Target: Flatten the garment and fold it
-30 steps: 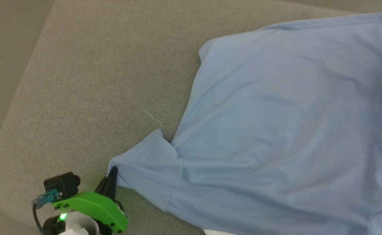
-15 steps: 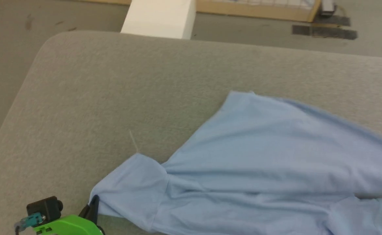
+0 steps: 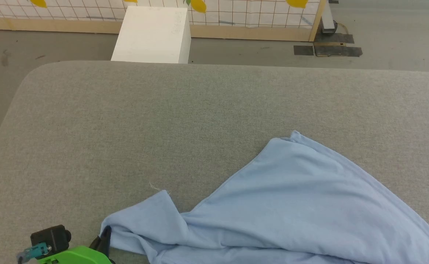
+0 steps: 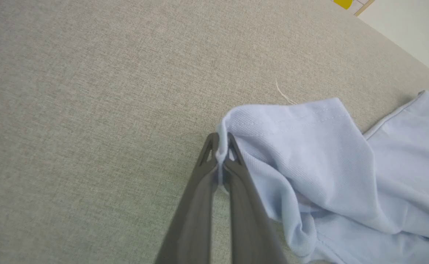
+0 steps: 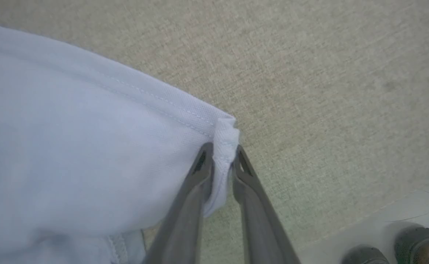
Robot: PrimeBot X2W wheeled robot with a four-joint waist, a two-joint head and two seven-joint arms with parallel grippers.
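Currently, at left, our left gripper (image 4: pixel 220 141), two long dark fingers, is clenched on the sleeve hem (image 4: pixel 291 113) of the light blue short-sleeved polo shirt (image 3: pixel 291 205). The shirt lies on the grey fabric-covered table (image 3: pixel 163 121) near its front edge, rumpled along the near side, with one corner peaked away from us. At right, the right gripper (image 5: pixel 222 151) has a stitched hem corner between slightly parted fingers; we cannot tell whether it pinches or has released. Judgement: flattening is only partway, and no fold is made yet.

Grey fabric tabletop (image 3: pixel 126 121): lt-blue shirt (image 3: pixel 302 205) rumpled on it, + stray thread (image 3: pixel 157 187).
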